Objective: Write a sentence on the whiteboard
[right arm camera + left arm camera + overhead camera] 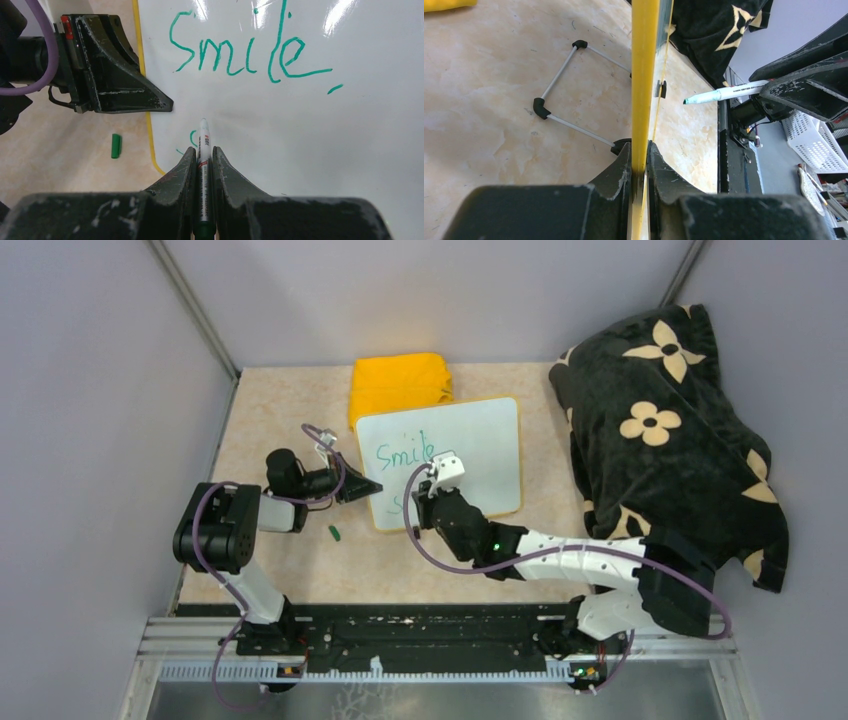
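Observation:
The whiteboard [470, 440] with its yellow rim lies mid-table, and also shows in the right wrist view [310, 145]. Green writing [240, 47] reads "Smile," with the start of a second line [192, 137] below it. My left gripper [372, 488] is shut on the board's left rim, seen edge-on as a yellow strip [644, 75] between its fingers. My right gripper [202, 150] is shut on a white marker [204, 150]; its tip is held off the board beside the second line's first stroke. The marker also shows in the left wrist view [724, 93].
A folded yellow cloth [400, 383] lies behind the board. A black flowered cloth [670, 440] covers the right side. A green marker cap [335, 533] lies on the table left of the board, also seen in the right wrist view [116, 145]. The board's wire stand [569, 87] shows underneath.

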You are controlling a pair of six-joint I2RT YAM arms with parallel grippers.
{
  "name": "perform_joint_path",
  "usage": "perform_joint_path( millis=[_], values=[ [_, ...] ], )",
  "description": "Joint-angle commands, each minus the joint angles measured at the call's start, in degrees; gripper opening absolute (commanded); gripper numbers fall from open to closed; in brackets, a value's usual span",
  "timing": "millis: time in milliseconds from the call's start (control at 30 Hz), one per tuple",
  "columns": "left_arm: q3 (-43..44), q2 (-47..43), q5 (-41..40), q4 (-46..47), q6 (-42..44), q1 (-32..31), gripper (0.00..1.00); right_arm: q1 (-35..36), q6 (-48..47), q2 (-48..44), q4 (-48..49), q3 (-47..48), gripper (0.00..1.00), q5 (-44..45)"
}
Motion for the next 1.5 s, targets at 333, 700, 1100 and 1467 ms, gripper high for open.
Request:
perform_joint_path(
  millis=[333,700,1100,1467],
  values=[
    [0.4,0.51,-4.25,-4.37,3.24,-0.63,0.0,-1.63,0.9,2.76,1.54,0.68,0.0,-0.76],
    [0.45,0.6,-4.32,-4.43,3.16,-0.67,0.0,-1.97,2.74,3.91,-0.16,-0.74,0.0,-1.22],
    [0.48,0.67,-4.24,-4.53,3.16,-0.68,0.0,-1.86,5.81,2.46,-2.15,-5.34,0.0,-2.63],
    [0.45,0.78,-4.26,-4.91,3.37,-0.85,0.0,-1.85,5.43,-3.32,-1.51,-7.44,0.0,-1.32]
  ],
)
